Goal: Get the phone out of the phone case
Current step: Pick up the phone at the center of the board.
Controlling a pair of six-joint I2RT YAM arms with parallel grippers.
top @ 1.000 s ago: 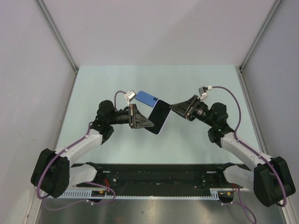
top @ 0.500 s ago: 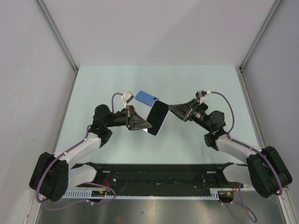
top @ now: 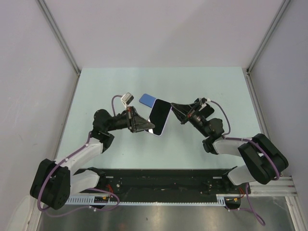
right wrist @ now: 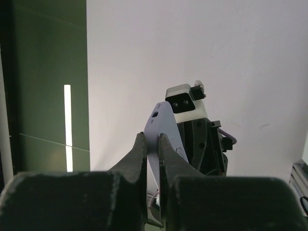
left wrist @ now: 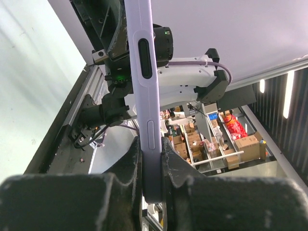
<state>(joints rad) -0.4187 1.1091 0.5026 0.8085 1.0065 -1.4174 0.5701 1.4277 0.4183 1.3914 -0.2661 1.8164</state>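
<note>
- The phone (top: 159,115) is held in the air above the counter (top: 202,82), between the two arms. Its dark screen faces up and it is tilted.
- The lilac phone case (left wrist: 144,96) wraps its edge, with side buttons showing. I judge the phone is not yet out of it.
- The left gripper (top: 146,127) is clamped across the cased phone's lower end, one finger on each face. This looks like an anchoring hold, so the other arm has something to pull against.
- The right gripper (top: 174,109) is pinched tight on a thin lilac edge at the opposite, upper end. I take this to be the case's rim or corner, though the wrist view does not settle it. Such a pinch suits peeling the rim off.
- A flat blue item (top: 147,100) lies on the counter just beyond the phone. I cannot tell what it is.
- No brand, label or writing is legible on the phone or the case. The cartons (left wrist: 243,144) behind the left wrist view are too small to read.
</note>
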